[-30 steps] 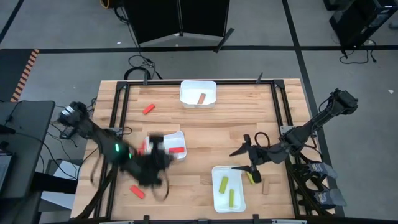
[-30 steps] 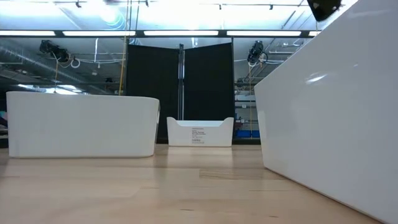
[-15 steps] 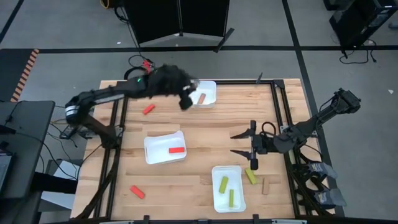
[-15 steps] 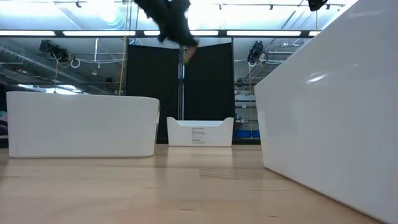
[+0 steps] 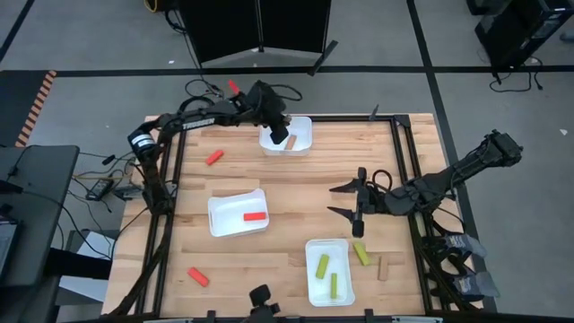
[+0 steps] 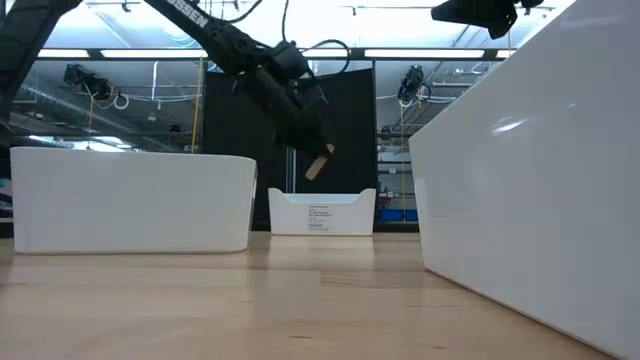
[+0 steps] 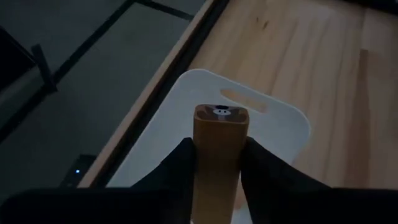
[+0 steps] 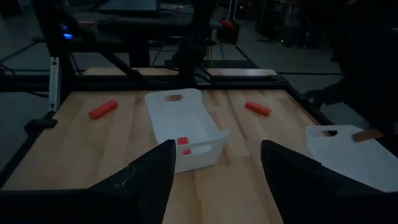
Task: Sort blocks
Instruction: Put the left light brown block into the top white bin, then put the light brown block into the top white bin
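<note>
My left gripper point(image 5: 280, 135) hangs over the far white tray point(image 5: 300, 126) and is shut on a tan block point(image 6: 318, 166). In the left wrist view the block point(image 7: 219, 143) stands between the fingers, with the tray point(image 7: 280, 127) below. My right gripper point(image 5: 332, 201) is open, holds nothing and hovers mid-table, right of the middle tray point(image 5: 224, 215), which holds a red block point(image 5: 256, 216). The near tray point(image 5: 314, 287) holds two yellow-green blocks point(image 5: 322, 266). On the wood lie two red blocks point(image 5: 214, 158) point(image 5: 198, 276), a yellow-green block point(image 5: 360, 254) and a tan block point(image 5: 382, 267). My left gripper pinches the tan block by its long sides point(image 7: 202, 162) between the two fingers, and the block runs along them. Its free end point(image 7: 221, 115) sticks out past the fingertips. The fingers slant down from the table's left. The block is tilted and lifted clear above the far tray point(image 6: 322, 212).
A black frame runs around the table top point(image 5: 170, 179). A small dark device point(image 5: 260, 301) sits at the near edge. In the low view, the walls of the middle tray point(image 6: 130, 200) and near tray point(image 6: 530, 180) stand close. Bare wood lies between the trays point(image 5: 305, 188).
My left arm has swung from the table's near left, by the middle tray, across to the far edge, then come down over the far tray with the tan block in its fingers. My right gripper has moved away from the yellow-green block toward the far edge, still open.
</note>
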Robot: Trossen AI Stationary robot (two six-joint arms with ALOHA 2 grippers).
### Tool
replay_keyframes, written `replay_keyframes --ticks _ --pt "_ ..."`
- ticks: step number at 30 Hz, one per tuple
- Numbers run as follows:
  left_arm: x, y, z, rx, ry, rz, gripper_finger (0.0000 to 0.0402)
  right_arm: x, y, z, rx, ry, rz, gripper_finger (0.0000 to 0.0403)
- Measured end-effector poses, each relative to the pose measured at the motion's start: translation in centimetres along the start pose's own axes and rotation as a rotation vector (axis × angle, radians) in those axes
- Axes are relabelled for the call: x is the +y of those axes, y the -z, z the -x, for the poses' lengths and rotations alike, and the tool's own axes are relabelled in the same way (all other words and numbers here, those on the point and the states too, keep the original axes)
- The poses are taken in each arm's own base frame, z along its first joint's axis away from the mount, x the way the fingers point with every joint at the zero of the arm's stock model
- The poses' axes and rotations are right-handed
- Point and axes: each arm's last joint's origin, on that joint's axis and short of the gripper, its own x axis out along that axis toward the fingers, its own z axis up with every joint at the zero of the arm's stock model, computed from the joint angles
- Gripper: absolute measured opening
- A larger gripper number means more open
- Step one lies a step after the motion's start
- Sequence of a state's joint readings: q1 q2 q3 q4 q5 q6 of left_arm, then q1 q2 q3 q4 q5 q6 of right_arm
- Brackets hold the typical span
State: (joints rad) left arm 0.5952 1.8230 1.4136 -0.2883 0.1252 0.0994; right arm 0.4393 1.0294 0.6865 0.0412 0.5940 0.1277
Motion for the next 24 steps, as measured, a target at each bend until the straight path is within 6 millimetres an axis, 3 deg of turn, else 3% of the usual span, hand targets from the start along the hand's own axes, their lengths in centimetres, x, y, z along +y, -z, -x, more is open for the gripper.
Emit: replay_keyframes --ticks 6,10,13,17,20,24 --pt "0.5 -0.2 0.6 -0.006 -0.013 0.037 0.0251 0.0 0.0 0.0 0.001 -0.007 -0.009 0.0248" --pt "0.1 -1.3 4.0 -0.038 0.009 0.021 0.0307 0.0 0.0 0.0 0.001 -0.007 -0.012 0.0248" --pt "-0.5 -1.8 8.1 -0.037 0.014 -0.001 0.0316 0.0 0.0 0.0 0.001 -0.008 -0.013 0.0248" --pt "-2.5 -1.6 15.4 -0.028 0.012 -0.056 0.0304 -0.1 0.0 0.0 0.003 -0.006 -0.022 0.0248" --pt "-4.8 -0.2 20.0 -0.006 0.012 -0.114 0.0286 -0.3 0.0 -0.2 0.006 0.004 -0.011 0.0248" --pt "-8.5 2.8 24.2 0.055 0.130 -0.174 0.0260 -0.8 0.0 -0.5 0.010 0.030 0.004 0.0248"
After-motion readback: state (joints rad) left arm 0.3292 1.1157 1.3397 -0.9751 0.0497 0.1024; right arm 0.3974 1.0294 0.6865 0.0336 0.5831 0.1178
